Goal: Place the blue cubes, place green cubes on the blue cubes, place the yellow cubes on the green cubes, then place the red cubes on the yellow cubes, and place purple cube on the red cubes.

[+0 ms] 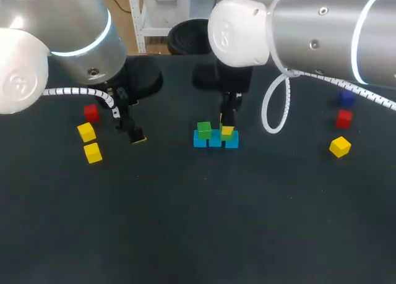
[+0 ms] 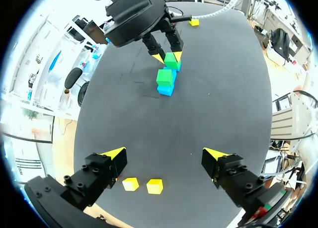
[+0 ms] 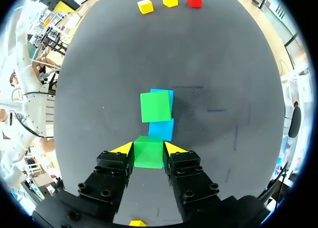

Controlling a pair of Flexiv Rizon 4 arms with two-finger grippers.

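Desk: dark, carrying every cube.
Left yellow cubes: two close together on the robot's left side, one just beyond the other. In the left wrist view they lie under the left jaws.
Right yellow cube: alone on the right side, well apart from the middle group.
Blue cubes: three side by side in a short row at mid-desk.
Left jaws: spread wide and holding nothing. They hang high over bare desk between the left yellow cubes and the blue cubes.
First green cube: sits on the left-end blue cube.
Second green cube: over the right-end blue cube. Whether it rests fully on it cannot be told.
Right jaws: pinching the second green cube, one yellow tip against each side.
Left red cube: just beyond the left yellow cubes.
Right red cube: beyond the right yellow cube.
Purple cube: farthest, just beyond the right red cube.
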